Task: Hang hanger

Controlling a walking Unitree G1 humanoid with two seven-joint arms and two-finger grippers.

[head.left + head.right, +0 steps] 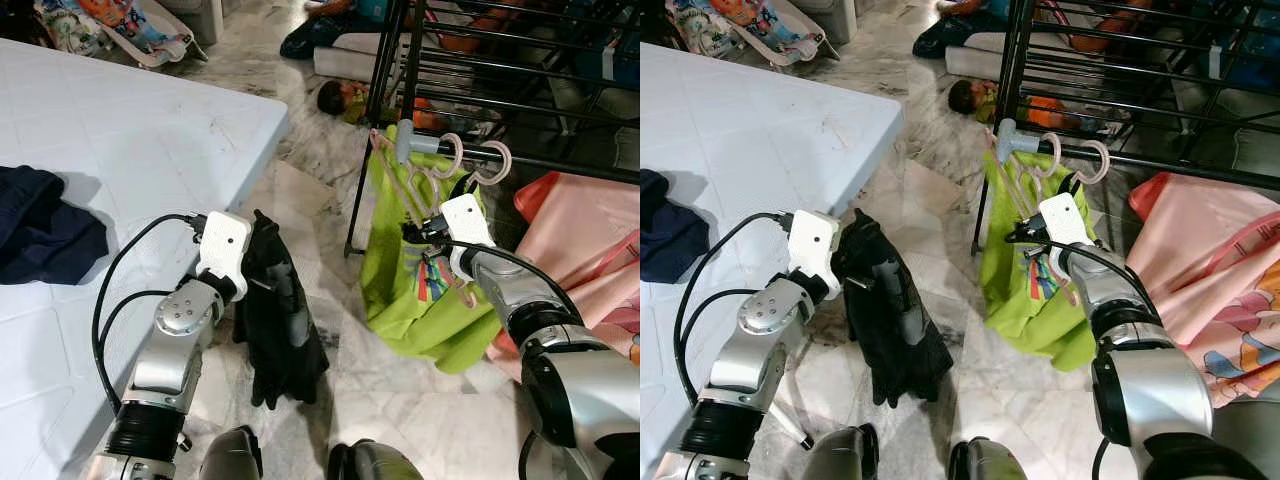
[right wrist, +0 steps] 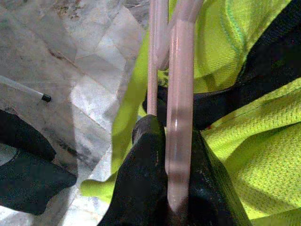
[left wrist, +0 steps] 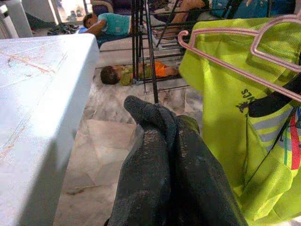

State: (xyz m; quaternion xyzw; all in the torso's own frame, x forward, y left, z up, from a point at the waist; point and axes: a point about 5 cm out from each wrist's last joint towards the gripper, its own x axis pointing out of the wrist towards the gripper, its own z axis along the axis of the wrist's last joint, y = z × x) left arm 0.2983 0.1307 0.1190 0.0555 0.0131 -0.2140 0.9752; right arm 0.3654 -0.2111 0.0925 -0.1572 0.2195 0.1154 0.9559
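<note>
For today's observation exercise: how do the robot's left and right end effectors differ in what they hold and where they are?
The right end effector is shut on a pink hanger carrying a lime-green shirt at the drying rack's rail; the left end effector grips a dark garment. The right one reaches up to the rack; the left sits low beside the white table. Both have black fingers and are closed.

The hanger [image 1: 425,180] is pale pink, carrying a neon lime-green shirt [image 1: 400,270] with grey stripes, red marks and dark trim. The drying rack [image 1: 470,60] is black metal. The table [image 1: 110,150] is pale blue-white plastic, with a navy garment [image 1: 40,230] on it. A black garment [image 1: 280,310] hangs over grey-veined marble floor [image 1: 310,150]. A salmon-pink cloth [image 1: 580,230] lies beside the rack.
</note>
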